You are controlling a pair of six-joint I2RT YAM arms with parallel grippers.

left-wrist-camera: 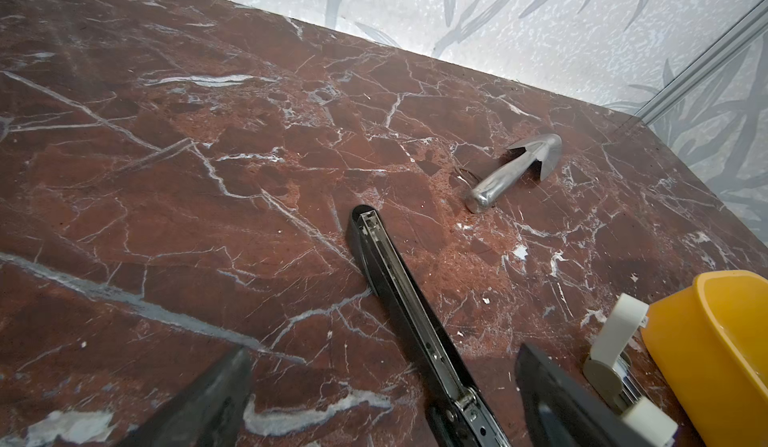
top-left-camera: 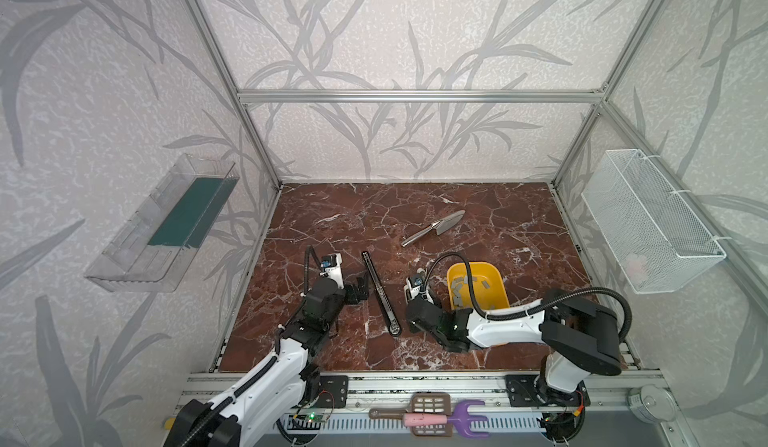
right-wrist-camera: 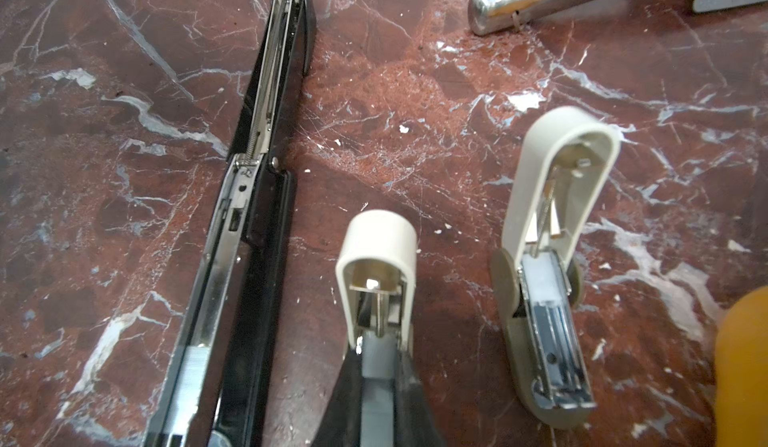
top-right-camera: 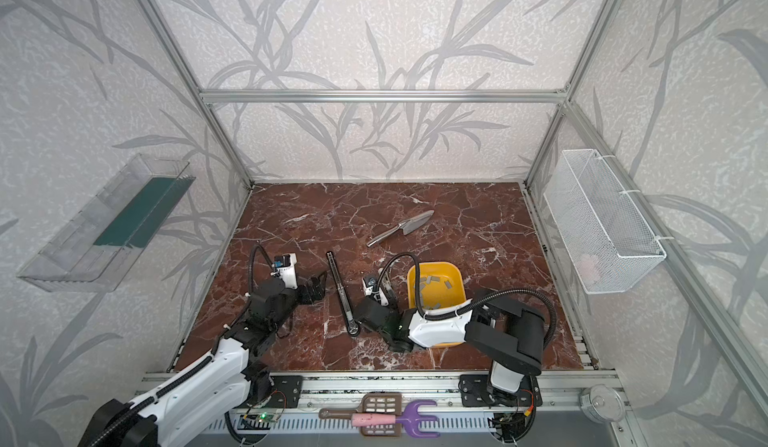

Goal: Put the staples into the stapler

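Red marble bench; yellow tub, right side, holds the loose staples. Long black stapler lies opened flat, our left end effector spread just beside it. Our right end effector is pressed together on what looks like a grey strip, at the open magazine of the small beige stapler. We'd line it with the channel, seat it flat, then release.

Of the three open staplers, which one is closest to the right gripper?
The small beige stapler between the other two, right at the tips of the right gripper. The long black stapler and the second beige stapler flank it, farther off.
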